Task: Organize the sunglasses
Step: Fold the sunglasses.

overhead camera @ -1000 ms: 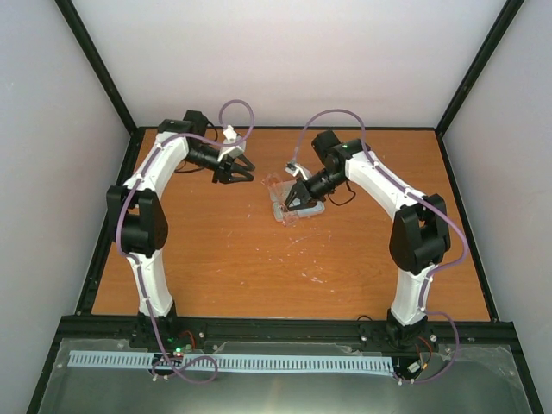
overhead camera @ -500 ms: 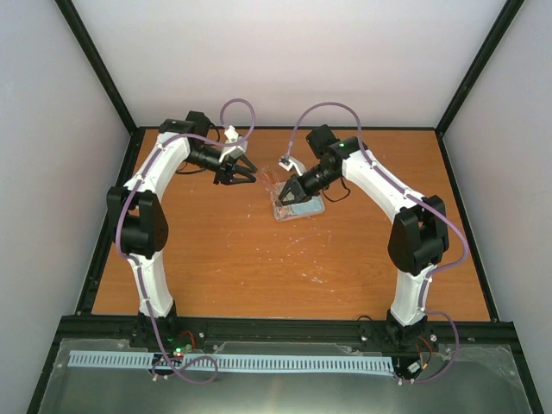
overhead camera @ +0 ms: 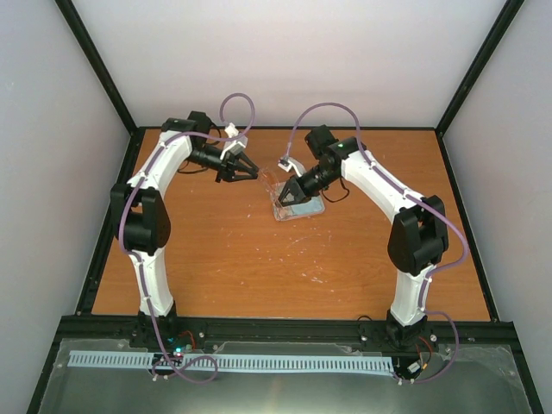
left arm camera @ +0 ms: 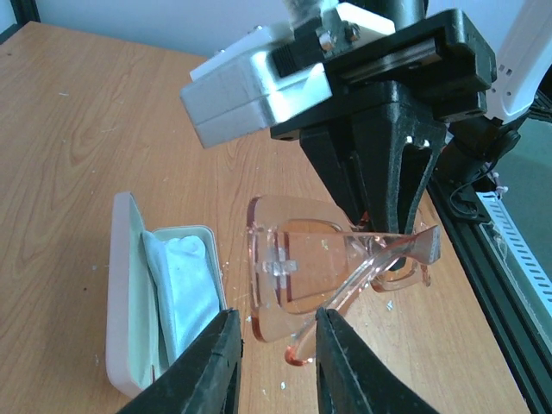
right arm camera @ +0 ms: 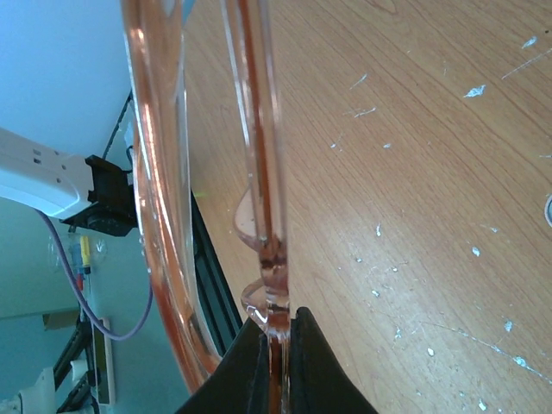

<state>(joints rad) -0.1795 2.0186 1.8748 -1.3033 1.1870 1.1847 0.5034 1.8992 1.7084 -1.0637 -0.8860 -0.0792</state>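
1. The sunglasses (left arm camera: 319, 267) hang over the tabletop (left arm camera: 78, 129) near the open case (left arm camera: 121, 285), with the right gripper (left arm camera: 373, 222) jaws clamped on their frame.
2. The left gripper (left arm camera: 274, 349) has moved in, its jaws narrowing but still apart around a temple tip.
3. Folding that temple looks like the next step.

An open pale pink case (left arm camera: 123, 285) lies on the wooden table (left arm camera: 78, 121). A light cloth (left arm camera: 185, 280) sits inside the case. Little white specks (left arm camera: 390, 305) dot the table near the case.

Bright, even, diffuse light; shadows faint. Overhead view sharp. Right wrist view: sunglasses (right arm camera: 159, 155) very close, soft-focused, glare streaks along the frame; bench (right arm camera: 414, 216) behind is crisp.
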